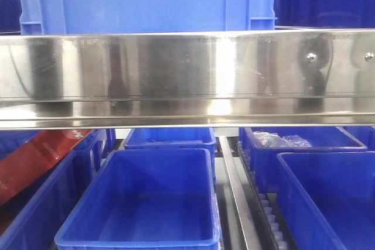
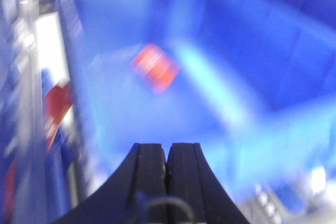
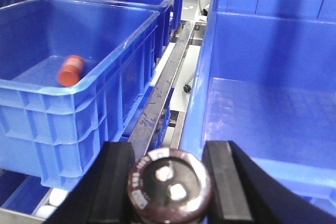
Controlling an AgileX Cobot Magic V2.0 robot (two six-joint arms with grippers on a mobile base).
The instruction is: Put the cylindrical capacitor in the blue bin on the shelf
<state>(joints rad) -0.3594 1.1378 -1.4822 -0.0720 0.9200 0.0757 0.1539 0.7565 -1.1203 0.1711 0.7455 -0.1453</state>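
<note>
The cylindrical capacitor [image 3: 169, 184] is dark with a shiny end face and two pale terminals, seen end-on in the right wrist view. My right gripper [image 3: 169, 151] is shut on it, one black finger on each side. It hangs above the gap between a blue bin [image 3: 31, 85] on the left and a larger blue bin [image 3: 252, 40] on the right. My left gripper [image 2: 168, 148] is shut with nothing between its fingers, over a blurred blue bin [image 2: 252, 51]. The shelf's steel front rail [image 1: 187, 74] fills the front view, where neither gripper shows.
A red cylinder [image 3: 71, 70] lies in the left bin. A steel divider rail [image 3: 163, 87] runs between the bins. Below the shelf rail stand several blue bins, the middle one [image 1: 135, 241] bare inside. A red package [image 1: 35, 156] sits at the left. A blurred red object [image 2: 155, 67] lies below the left gripper.
</note>
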